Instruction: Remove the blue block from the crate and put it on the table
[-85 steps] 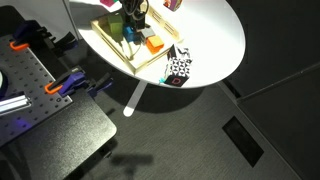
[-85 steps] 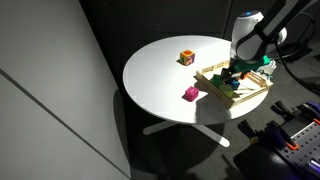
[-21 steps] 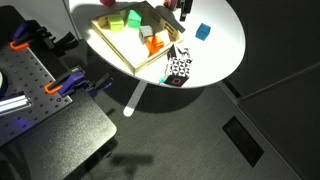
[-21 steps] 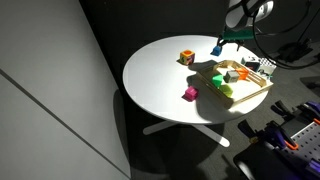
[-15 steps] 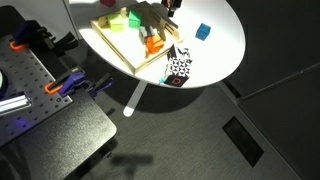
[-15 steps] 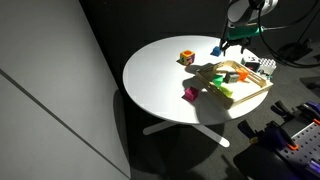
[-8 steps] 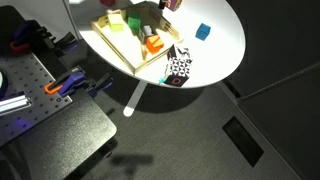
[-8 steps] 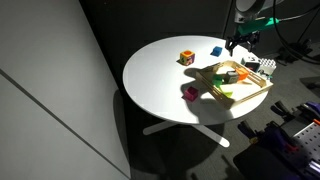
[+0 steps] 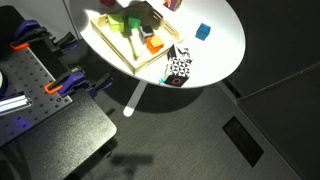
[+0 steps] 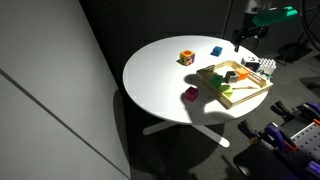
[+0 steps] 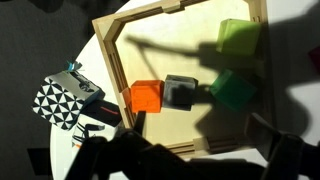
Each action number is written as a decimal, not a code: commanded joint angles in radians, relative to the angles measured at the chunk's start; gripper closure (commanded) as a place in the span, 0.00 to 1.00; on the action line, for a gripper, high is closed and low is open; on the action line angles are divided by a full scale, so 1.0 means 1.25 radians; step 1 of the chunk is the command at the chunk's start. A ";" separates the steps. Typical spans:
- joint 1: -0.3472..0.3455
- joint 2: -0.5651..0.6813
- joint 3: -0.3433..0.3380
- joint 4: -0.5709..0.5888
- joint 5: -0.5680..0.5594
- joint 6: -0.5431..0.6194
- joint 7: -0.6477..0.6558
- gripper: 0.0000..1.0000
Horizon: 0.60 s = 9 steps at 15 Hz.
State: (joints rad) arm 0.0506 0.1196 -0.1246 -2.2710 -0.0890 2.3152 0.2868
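Already outside the crate (image 9: 112,45), the blue block (image 9: 204,31) sat on the bare white table (image 9: 225,50), well apart from the crate's rim and clear of the gripper. In an exterior view the block (image 10: 216,51) lay near the far edge of the table (image 10: 160,80), between an orange-and-yellow cube (image 10: 186,58) and the crate (image 10: 250,97).

Gripper (image 10: 241,36) hung above the table's far edge, close to the blue block but not touching it. In the wrist view its dark fingers (image 11: 130,160) showed along the bottom of the picture, spread wide with nothing between them; the picture was dim there, so fine detail of the pads was lost.

Crate contents, wrist view: orange block (image 11: 146,97) touching a dark grey block (image 11: 181,92), a green block (image 11: 234,90) just beside that, and a paler green block (image 11: 238,38) near the far rim (image 11: 108,75).

- Black-and-white patterned cube (image 11: 62,102) stood on the table outside the crate, near the corner closest to the orange block; also seen in an exterior view (image 9: 178,68).
- Pink block (image 10: 190,94) lay on the table near the crate's other side.
- Dark perforated bench (image 9: 30,90) with an orange clamp (image 9: 62,87) stood beside the table.
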 commanded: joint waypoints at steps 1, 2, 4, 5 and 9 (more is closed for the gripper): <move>-0.022 -0.091 0.022 -0.074 -0.008 0.046 -0.012 0.00; -0.024 -0.104 0.026 -0.083 -0.005 0.052 -0.013 0.00; -0.027 -0.125 0.033 -0.092 0.001 0.042 -0.016 0.00; -0.028 -0.135 0.036 -0.096 0.003 0.038 -0.018 0.00; -0.033 -0.121 0.048 -0.085 0.002 0.035 -0.001 0.00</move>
State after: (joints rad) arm 0.0347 -0.0324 -0.0898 -2.3790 -0.0885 2.3614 0.2868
